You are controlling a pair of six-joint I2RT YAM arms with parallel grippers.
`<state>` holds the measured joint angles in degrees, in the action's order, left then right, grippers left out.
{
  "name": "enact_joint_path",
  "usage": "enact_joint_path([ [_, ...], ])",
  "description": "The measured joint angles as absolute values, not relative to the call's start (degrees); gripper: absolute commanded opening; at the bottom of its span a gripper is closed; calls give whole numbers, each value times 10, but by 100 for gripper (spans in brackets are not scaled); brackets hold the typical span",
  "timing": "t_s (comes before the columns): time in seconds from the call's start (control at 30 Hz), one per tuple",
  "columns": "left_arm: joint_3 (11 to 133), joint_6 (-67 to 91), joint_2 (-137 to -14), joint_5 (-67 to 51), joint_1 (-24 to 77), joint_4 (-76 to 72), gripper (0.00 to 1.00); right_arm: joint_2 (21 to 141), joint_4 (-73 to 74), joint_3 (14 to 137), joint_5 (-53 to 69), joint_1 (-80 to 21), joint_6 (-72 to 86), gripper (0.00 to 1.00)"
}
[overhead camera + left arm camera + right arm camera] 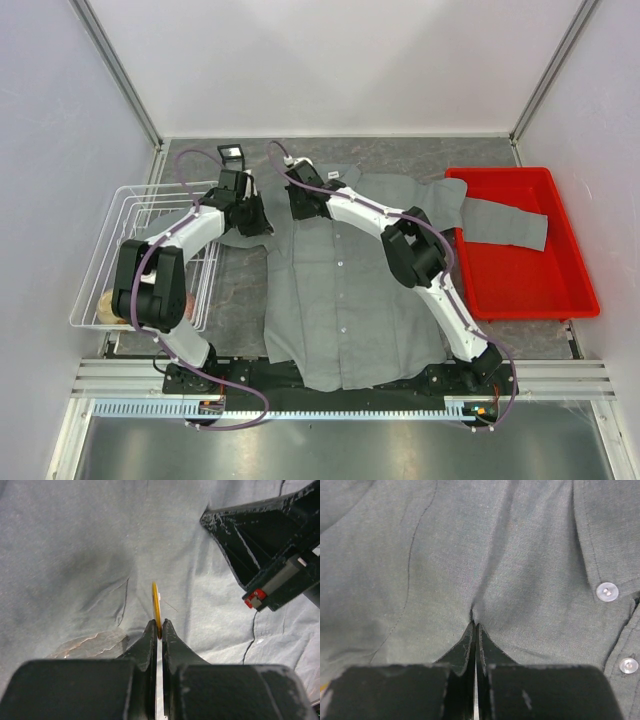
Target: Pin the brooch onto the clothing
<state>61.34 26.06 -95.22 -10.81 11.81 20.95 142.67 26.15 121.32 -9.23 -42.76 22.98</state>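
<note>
The clothing (pixel 340 300) is a grey button-front shirt lying flat on the table, one sleeve in the red bin. My left gripper (pixel 158 624) is shut on the brooch (pixel 156 605), a thin orange-gold disc seen edge-on, held just over the shirt's left shoulder (pixel 100 555). In the top view the left gripper (pixel 255 218) sits at the shirt's upper left. My right gripper (pixel 475 625) is shut on a pinched fold of the shirt fabric (pixel 475 611) near the collar; it also shows in the top view (pixel 297 203) and the left wrist view (pixel 270 550).
A white wire basket (pixel 120 250) stands at the left with a tan round thing (pixel 108 307) in it. A red bin (pixel 520 240) stands at the right holding a sleeve. Pale buttons (pixel 607 591) run down the shirt's placket.
</note>
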Motion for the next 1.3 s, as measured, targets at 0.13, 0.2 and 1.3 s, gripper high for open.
enact_joint_path([
  [0.13,622,260,-959,-111,123,195,2,1392,243,1173,-42,-417,242,0],
  [0.2,627,260,-965,-112,123,186,2,1376,237,1164,-23,-415,249,0],
  [1.3,660,256,-1019,-134,139,148,2,1322,191,1098,56,-405,309,0],
])
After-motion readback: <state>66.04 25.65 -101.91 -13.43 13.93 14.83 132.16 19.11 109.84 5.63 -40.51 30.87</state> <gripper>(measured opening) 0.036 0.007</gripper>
